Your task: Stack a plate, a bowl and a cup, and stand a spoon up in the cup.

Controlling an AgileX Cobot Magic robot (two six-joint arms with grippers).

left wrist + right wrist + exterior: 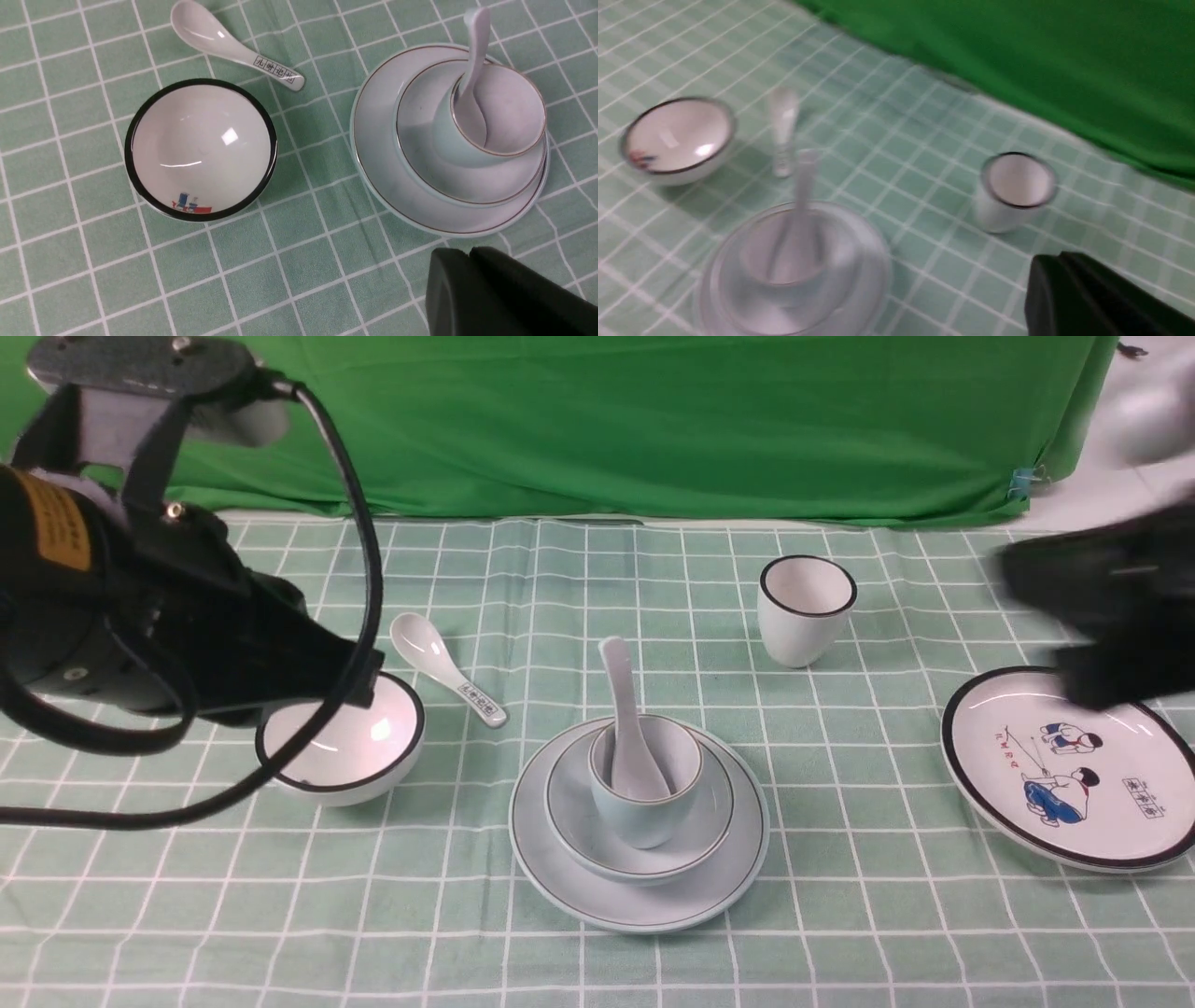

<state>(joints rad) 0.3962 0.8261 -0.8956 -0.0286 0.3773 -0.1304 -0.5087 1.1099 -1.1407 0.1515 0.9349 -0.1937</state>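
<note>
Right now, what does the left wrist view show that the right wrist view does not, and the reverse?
Only the left wrist view: the characters on the handle of the patterned spoon, sharp enough to see.

Only the right wrist view: the black-rimmed cup and the green backdrop.

Both: the black-rimmed bowl, and the stacked plate, bowl and cup with the plain spoon standing inside.

Ref = pale blue plate. Open cloth in front of it and between it and cartoon plate. Left: black-rimmed bowl blocks, narrow lane between. Behind-left: patterned spoon, lying flat. Behind-right: white cup, upright. Above plate: plain spoon sticks up from pale cup.
</note>
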